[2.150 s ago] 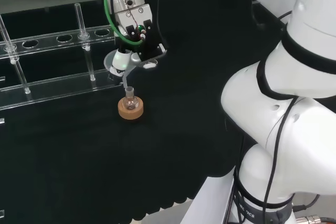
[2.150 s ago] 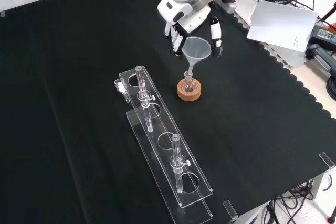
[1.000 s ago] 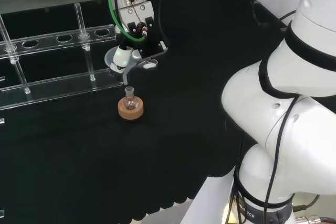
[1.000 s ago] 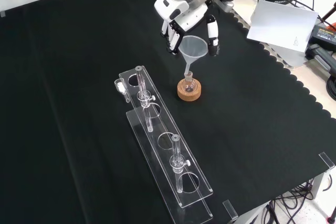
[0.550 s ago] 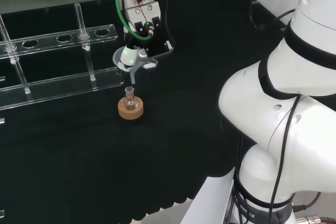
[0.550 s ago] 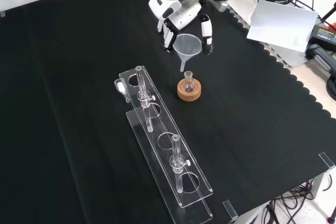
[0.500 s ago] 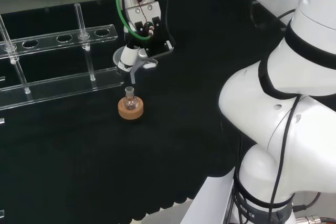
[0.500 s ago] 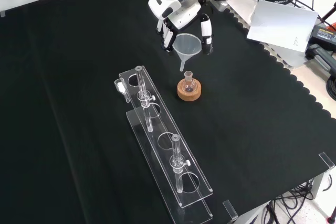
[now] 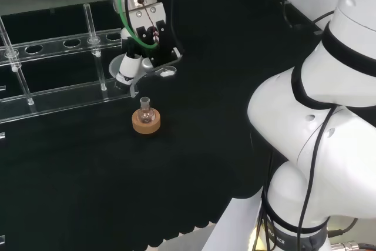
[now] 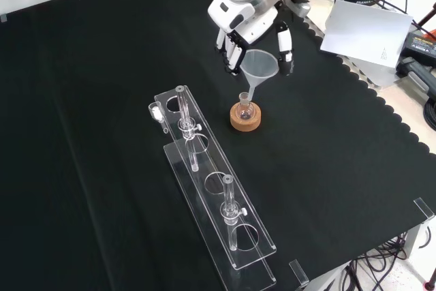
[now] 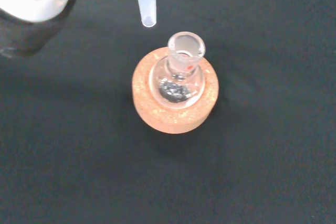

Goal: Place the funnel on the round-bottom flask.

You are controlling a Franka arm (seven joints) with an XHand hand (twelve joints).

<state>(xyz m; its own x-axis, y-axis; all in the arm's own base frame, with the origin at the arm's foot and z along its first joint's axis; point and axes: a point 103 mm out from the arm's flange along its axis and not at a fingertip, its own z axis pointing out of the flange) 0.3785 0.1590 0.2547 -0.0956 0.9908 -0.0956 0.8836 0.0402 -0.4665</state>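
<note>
Counter (image 10: 340, 189): black cloth, mostly bare around the work.

Clear rack (image 10: 211, 199): long acrylic piece with a few thin glass tubes upright in it. In the front view it lies just left of the cork ring and runs away below it; near, not touching.

Robot hand (image 10: 253, 28): hangs above the cork ring, fingers curled round the rim of the funnel and carrying it.

Funnel (image 10: 257, 66): clear, wide mouth up, stem pointing down toward the cork ring. In the front view the stem tip shows at the right edge of the flask's neck, slightly below the rim. The wrist view shows the stem tip (image 11: 148, 20) clearly beside the mouth, not over it. Hard to judge the true gap in height from any one view.

Cork ring (image 10: 245, 116): flat on the cloth, the landmark here.

Round-bottom flask (image 11: 178, 77): small, seated upright in the cork ring, short open neck, something dark and speckled at its bottom.

Risks, as I read them: a straight descent from this offset would likely land the stem on the neck's lip or outside it. That could tip the small flask off the cork ring. Releasing before the stem is seated would let the top-heavy funnel topple.
</note>
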